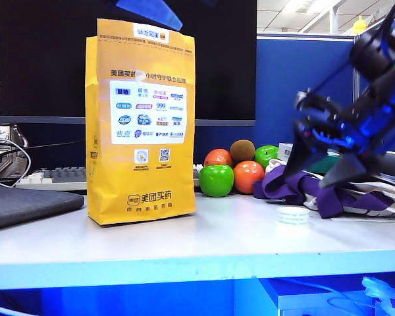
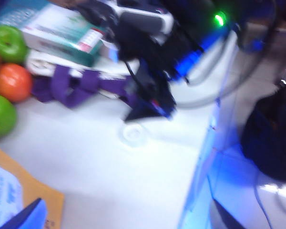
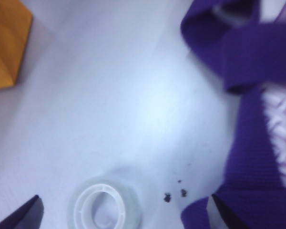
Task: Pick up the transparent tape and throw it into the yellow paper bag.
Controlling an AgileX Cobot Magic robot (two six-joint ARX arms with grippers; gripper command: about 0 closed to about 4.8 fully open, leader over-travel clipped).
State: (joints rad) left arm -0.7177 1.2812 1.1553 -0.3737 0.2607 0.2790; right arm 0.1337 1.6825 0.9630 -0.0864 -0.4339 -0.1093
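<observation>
Tape (image 1: pixel 293 215) lies flat on the white surface (image 1: pixel 204 240), a small clear roll with its open core facing up; it sits just in front of the purple-and-white strap (image 1: pixel 316 191) and well apart from the yellow paper bag (image 1: pixel 141 125), which stands upright toward the left of the exterior view with its printed label panel facing the camera; the tape is untouched. The right hand (image 1: pixel 319 172) hangs above the tape, angled down toward it, on the right side of the exterior view; its fingers are spread wide, the two dark fingertips (image 3: pixel 26 213) showing far apart at either side of the right wrist view with the tape (image 3: pixel 104 203) between them and below; nothing is gripped. The left hand (image 1: pixel 149 12) is up over the top of the bag, only a blurred blue part showing in the exterior view; in the left wrist view one blurred blue tip (image 2: pixel 26 215) appears beside the bag's edge (image 2: pixel 33 191) and the other far to its right, so that hand is spread open. Behind the bag's right side, green apples (image 1: pixel 216 180) and orange fruit (image 1: pixel 248 176) cluster beside the strap.
</observation>
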